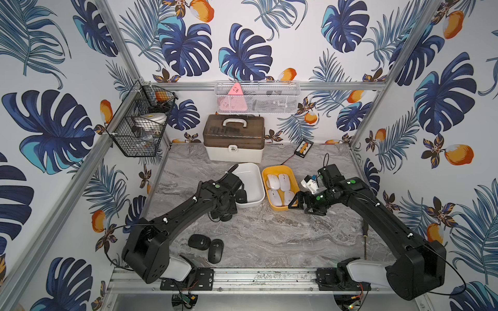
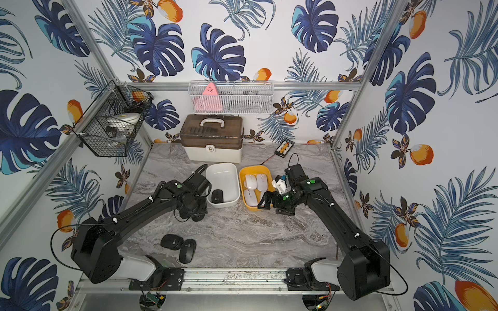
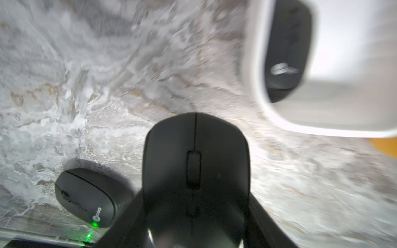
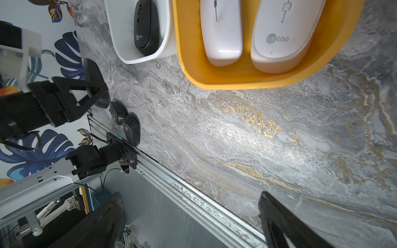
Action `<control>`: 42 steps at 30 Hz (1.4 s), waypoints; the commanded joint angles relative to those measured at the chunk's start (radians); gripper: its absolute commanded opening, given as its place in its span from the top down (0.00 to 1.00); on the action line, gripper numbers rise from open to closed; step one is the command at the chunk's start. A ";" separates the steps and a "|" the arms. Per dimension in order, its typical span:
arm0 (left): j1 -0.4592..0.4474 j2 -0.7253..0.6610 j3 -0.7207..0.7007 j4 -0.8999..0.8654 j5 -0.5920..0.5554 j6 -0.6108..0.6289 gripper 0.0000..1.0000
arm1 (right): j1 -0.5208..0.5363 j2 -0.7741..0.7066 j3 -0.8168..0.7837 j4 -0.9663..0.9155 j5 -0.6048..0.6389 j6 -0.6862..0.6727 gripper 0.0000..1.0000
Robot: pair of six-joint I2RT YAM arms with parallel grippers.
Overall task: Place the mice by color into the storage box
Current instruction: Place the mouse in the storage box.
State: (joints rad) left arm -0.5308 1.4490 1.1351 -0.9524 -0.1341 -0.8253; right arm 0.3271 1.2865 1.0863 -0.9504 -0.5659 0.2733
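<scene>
- Black mouse: pinched between the left fingers, which are clamped on its two long sides. Its scroll-wheel face is turned toward the wrist. It appears to be lifted off the surface, near the white tray but not over it. The white tray is blurred in the wrist view.
- Second black mouse: lying inside the white tray, at its near left corner.
- Two further black mice: lying on the surface by the front rail, just beside each other.
- Four white mice: packed two by two in the yellow tray.
- Shapes and materials: the black mice are matte, rounded ovals with ribbed flanks. The white ones are glossy, slimmer and longer, with a grey logo. Both trays are smooth plastic with rounded corners. The surface is grey marble pattern with gold veins.
- Left arm: stretched forward from the front rail, wrist bent downward beside the white tray.
- Right arm: angled forward and inward. The right fingers are spread wide and empty, above the surface just beside the yellow tray's near right corner.
</scene>
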 commanded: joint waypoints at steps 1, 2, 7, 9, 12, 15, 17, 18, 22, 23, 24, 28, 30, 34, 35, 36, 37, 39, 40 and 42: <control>-0.025 0.048 0.111 -0.029 0.014 0.053 0.49 | 0.002 -0.026 -0.013 0.066 -0.039 0.035 0.00; -0.036 0.084 0.153 -0.022 0.028 0.062 0.49 | 0.002 -0.033 -0.022 0.089 -0.052 0.049 0.00; -0.073 0.272 0.338 0.017 0.066 0.099 0.49 | 0.004 -0.022 -0.048 0.114 -0.071 0.067 0.00; -0.072 0.342 0.389 0.036 0.075 0.107 0.49 | 0.006 -0.010 -0.045 0.101 -0.064 0.060 0.00; -0.073 0.444 0.463 0.039 0.080 0.117 0.49 | 0.007 -0.003 -0.042 0.089 -0.052 0.052 0.00; -0.071 0.515 0.502 0.062 0.091 0.123 0.49 | 0.007 0.003 -0.030 0.077 -0.044 0.046 0.00; -0.072 0.568 0.526 0.064 0.094 0.122 0.49 | 0.007 0.009 -0.021 0.067 -0.035 0.040 0.00; -0.070 0.588 0.534 0.073 0.099 0.120 0.49 | 0.007 0.012 -0.017 0.063 -0.031 0.036 0.00; -0.070 0.666 0.581 0.074 0.103 0.114 0.49 | 0.009 0.020 -0.002 0.052 -0.023 0.030 0.00; -0.070 0.679 0.590 0.067 0.097 0.111 0.49 | 0.007 0.020 0.002 0.050 -0.020 0.029 0.00; -0.070 0.684 0.590 0.070 0.098 0.109 0.49 | 0.008 0.020 0.004 0.048 -0.017 0.030 0.00; -0.068 0.705 0.585 0.079 0.105 0.106 0.48 | 0.009 0.016 -0.001 0.062 -0.023 0.042 0.00; -0.069 0.715 0.580 0.082 0.111 0.107 0.45 | 0.008 0.019 -0.005 0.069 -0.029 0.043 0.00; -0.068 0.703 0.568 0.077 0.105 0.104 0.31 | 0.009 0.029 -0.006 0.072 -0.027 0.045 0.00; -0.069 0.691 0.563 0.076 0.102 0.103 0.27 | 0.008 0.027 -0.008 0.076 -0.028 0.048 0.00; -0.069 0.680 0.560 0.072 0.099 0.102 0.25 | 0.009 0.025 -0.009 0.084 -0.029 0.052 0.00; -0.069 0.671 0.558 0.067 0.097 0.100 0.24 | 0.008 0.026 -0.011 0.090 -0.031 0.055 0.00; -0.068 0.647 0.558 0.049 0.096 0.097 0.22 | 0.009 0.030 -0.008 0.094 -0.037 0.055 0.00; -0.069 0.628 0.553 0.040 0.094 0.093 0.20 | 0.009 0.033 -0.005 0.092 -0.040 0.054 0.00; -0.070 0.579 0.535 0.023 0.093 0.081 0.19 | 0.010 0.034 0.001 0.088 -0.042 0.049 0.00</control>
State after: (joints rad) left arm -0.6006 2.0766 1.6806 -0.8902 -0.0273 -0.7319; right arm 0.3340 1.3178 1.0782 -0.8776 -0.5957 0.3248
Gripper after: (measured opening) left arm 0.808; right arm 0.998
